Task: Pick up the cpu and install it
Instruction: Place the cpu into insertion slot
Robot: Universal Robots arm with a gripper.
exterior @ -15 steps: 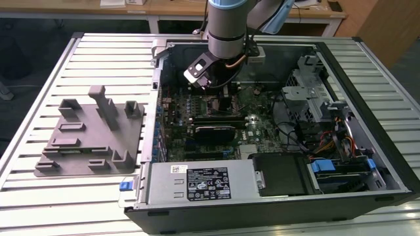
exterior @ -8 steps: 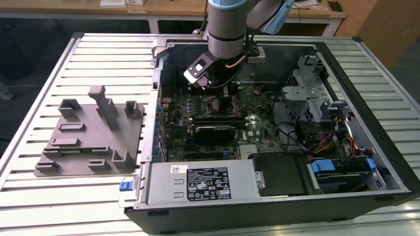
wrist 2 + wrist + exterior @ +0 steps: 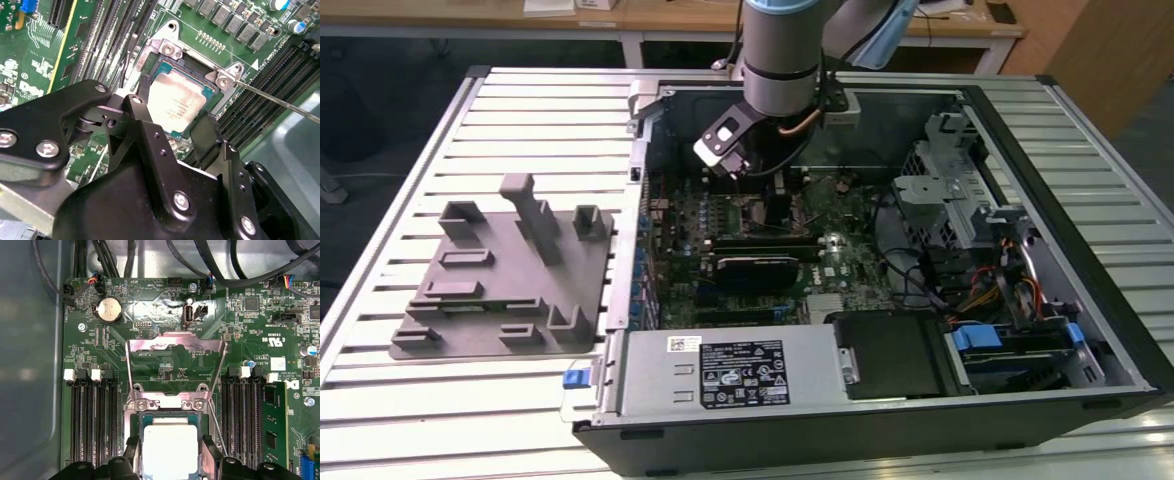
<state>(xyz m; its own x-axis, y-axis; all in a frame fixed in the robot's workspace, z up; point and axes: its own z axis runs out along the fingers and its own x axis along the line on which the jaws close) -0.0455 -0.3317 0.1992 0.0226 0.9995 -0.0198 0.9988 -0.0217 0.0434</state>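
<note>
The cpu, a flat square chip with a silvery top, lies level within the square metal socket frame on the green motherboard. My gripper is right over it, its two black fingers open, not yet holding it. In the first wrist view the cpu sits between the fingers of the gripper, below the socket's hinge bar. The load plate stands swung open. In the exterior view the gripper reaches down into the open computer case.
A thin wire lever sticks out beside the socket. Memory slots flank the socket on both sides. A large grey tray with upright blocks rests on the slatted table at the exterior view's left. The power supply and drive cages line the case.
</note>
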